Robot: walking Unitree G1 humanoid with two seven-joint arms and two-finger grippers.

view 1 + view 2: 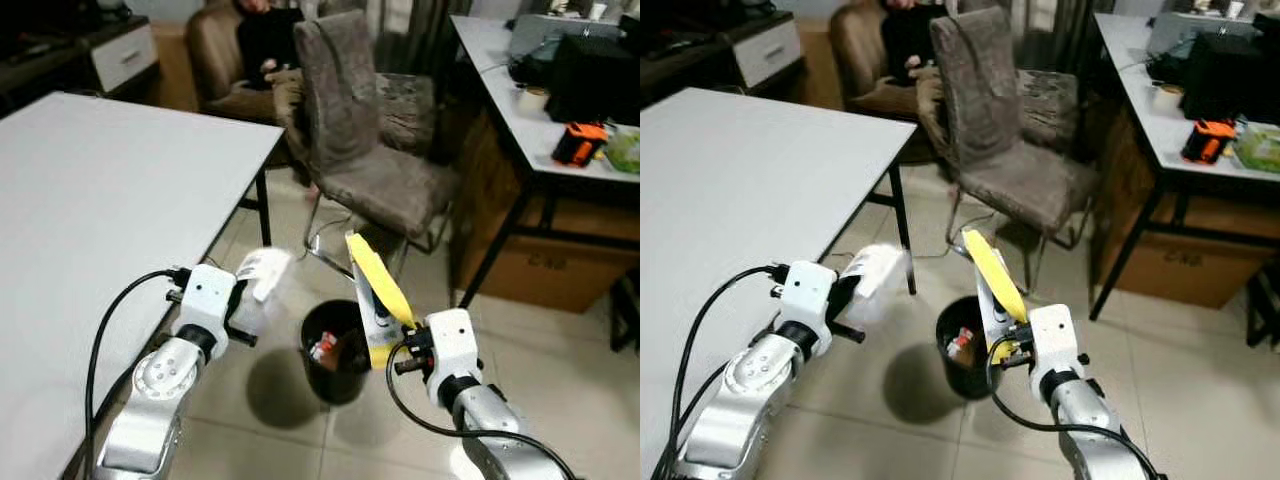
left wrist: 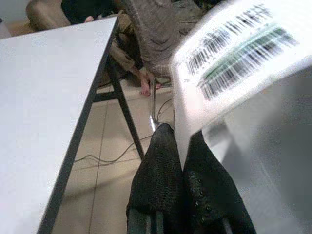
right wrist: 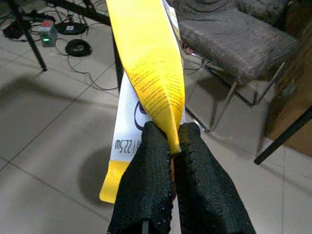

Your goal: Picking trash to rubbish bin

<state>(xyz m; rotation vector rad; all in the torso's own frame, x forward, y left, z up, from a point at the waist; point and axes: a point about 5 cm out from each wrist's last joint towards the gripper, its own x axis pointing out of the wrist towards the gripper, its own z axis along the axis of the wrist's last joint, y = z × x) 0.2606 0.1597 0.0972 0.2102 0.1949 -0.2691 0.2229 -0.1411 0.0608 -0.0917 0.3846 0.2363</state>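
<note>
Beside the white table's (image 1: 120,200) near edge, left gripper (image 2: 181,146) pinched on a white barcoded wrapper (image 1: 262,274), held out over bare tiled floor (image 1: 560,350). Just across the gap, right gripper (image 3: 174,141) clamped on a yellow-and-white package (image 3: 148,68), upright, close to the rim of the black bin (image 1: 338,352). Rubbish already inside the bin. Beyond, a grey chair (image 1: 370,140) and a cluttered desk (image 1: 510,90), with a person seated behind.
</note>
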